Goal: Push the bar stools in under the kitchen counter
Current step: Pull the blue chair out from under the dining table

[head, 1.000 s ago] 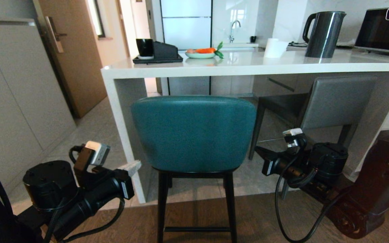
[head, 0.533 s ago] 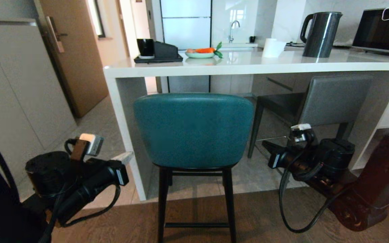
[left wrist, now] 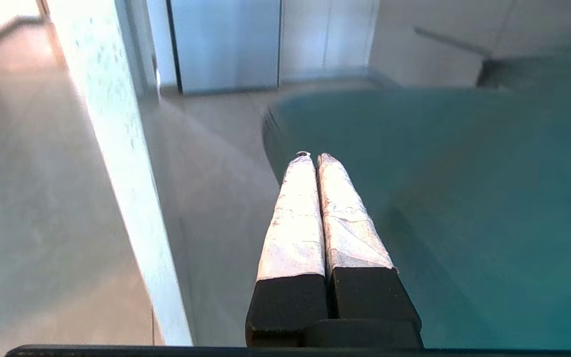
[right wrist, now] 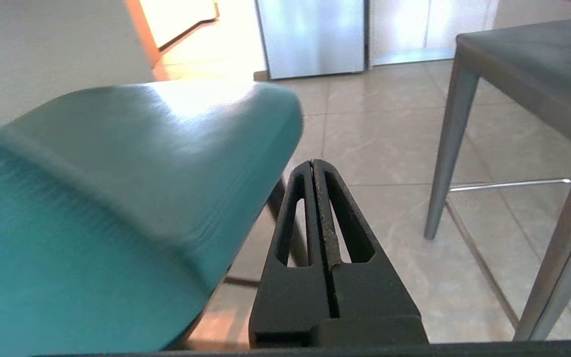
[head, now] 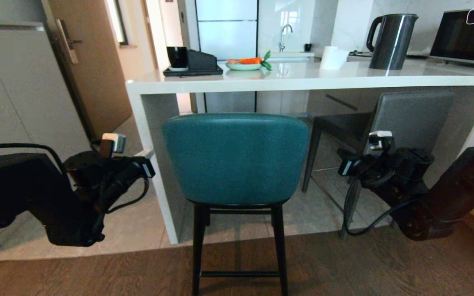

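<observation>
From the head view, the teal bar stool point(head: 235, 158) stands in the middle with its rounded back toward the camera, its thin black legs on the dark wood floor point(head: 344, 267) just short of the tiled floor point(head: 130, 222). Its back rises almost to the thick edge of the white stone table point(head: 303, 80), close beside the table's white side panel point(head: 154, 164). The grey bar stool point(head: 401, 123) with the rectangular back sits to the right, farther in under the table top. The left hand point(head: 146, 155) hangs just left of the teal back, near the side panel; the right hand point(head: 343, 155) hangs between the two stools. On the table stand a dark kettle point(head: 391, 41), a white paper roll point(head: 332, 58), a plate of carrots point(head: 245, 64) and a black tray with a cup point(head: 191, 65); a microwave point(head: 465, 37) sits at the far right.

In the left wrist view, the left hand point(left wrist: 311, 157) has its two pale wrapped fingers point(left wrist: 293, 218) pressed together with nothing between them, the tips just at the edge of the teal bar stool point(left wrist: 464, 198), the side panel point(left wrist: 117, 148) running alongside.

In the right wrist view, the right hand point(right wrist: 314, 164) has its black fingers point(right wrist: 290, 228) closed flat on each other, empty, just beside the teal back's edge point(right wrist: 142, 163). The grey bar stool's legs point(right wrist: 444, 148) stand nearby on the tiles.
</observation>
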Available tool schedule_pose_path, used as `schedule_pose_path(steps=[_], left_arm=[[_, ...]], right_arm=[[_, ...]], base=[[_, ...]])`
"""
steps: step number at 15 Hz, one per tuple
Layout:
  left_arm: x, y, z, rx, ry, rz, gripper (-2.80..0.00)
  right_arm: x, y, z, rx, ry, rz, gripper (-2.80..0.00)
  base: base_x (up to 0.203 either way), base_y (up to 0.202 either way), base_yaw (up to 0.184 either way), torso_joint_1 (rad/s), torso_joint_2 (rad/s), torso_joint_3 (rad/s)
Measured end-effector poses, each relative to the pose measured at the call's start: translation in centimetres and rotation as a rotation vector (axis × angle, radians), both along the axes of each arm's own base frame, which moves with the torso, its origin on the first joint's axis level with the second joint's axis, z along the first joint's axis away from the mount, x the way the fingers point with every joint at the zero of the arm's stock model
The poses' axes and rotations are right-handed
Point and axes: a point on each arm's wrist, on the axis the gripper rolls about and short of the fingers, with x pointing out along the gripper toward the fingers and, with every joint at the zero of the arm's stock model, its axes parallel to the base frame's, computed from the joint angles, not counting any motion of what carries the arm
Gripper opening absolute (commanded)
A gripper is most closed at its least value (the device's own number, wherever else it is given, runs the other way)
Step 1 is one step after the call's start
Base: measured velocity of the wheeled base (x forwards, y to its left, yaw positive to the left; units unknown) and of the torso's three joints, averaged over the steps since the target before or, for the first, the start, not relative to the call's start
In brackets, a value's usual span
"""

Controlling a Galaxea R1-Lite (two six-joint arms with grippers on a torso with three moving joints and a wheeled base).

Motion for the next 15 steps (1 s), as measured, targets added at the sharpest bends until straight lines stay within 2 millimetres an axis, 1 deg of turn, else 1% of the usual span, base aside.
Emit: schedule_pose_path(steps=[2,3,6,8,12,15], left_arm=[[2.5,0.2,-0.9,-0.001,-0.034,0.002,-2.80],[3.4,0.1,-1.3,-0.001,-0.037,0.000,-2.80],[5.9,-0.5,-2.2,-0.001,-0.035,-0.011,-2.80],[7.0,-1.1,-2.5,-0.002,-0.037,-0.022,-2.80],[7.4,-2.4,-3.1,-0.002,-0.030,-0.051,-2.80],[7.0,-4.4,-3.0,-0.003,-0.031,-0.088,-2.80]], right_arm=[[1.5,0.3,0.1,0.001,-0.007,-0.012,-2.80],[2.1,0.6,0.1,0.001,-0.004,-0.008,-2.80],[3.4,3.0,0.0,0.001,-0.001,0.007,-2.80],[3.7,4.6,-0.2,0.000,0.012,0.030,-2.80],[3.4,7.6,-0.8,-0.003,0.020,0.058,-2.80],[3.2,8.5,-0.8,-0.009,0.019,0.075,-2.80]], base=[[0.000,0.000,0.000,0.000,0.00,0.000],[0.000,0.000,0.000,0.000,0.00,0.000],[0.000,0.000,0.000,0.000,0.00,0.000],[0.000,0.000,0.000,0.000,0.00,0.000],[0.000,0.000,0.000,0.000,0.00,0.000],[0.000,0.000,0.000,0.000,0.00,0.000]])
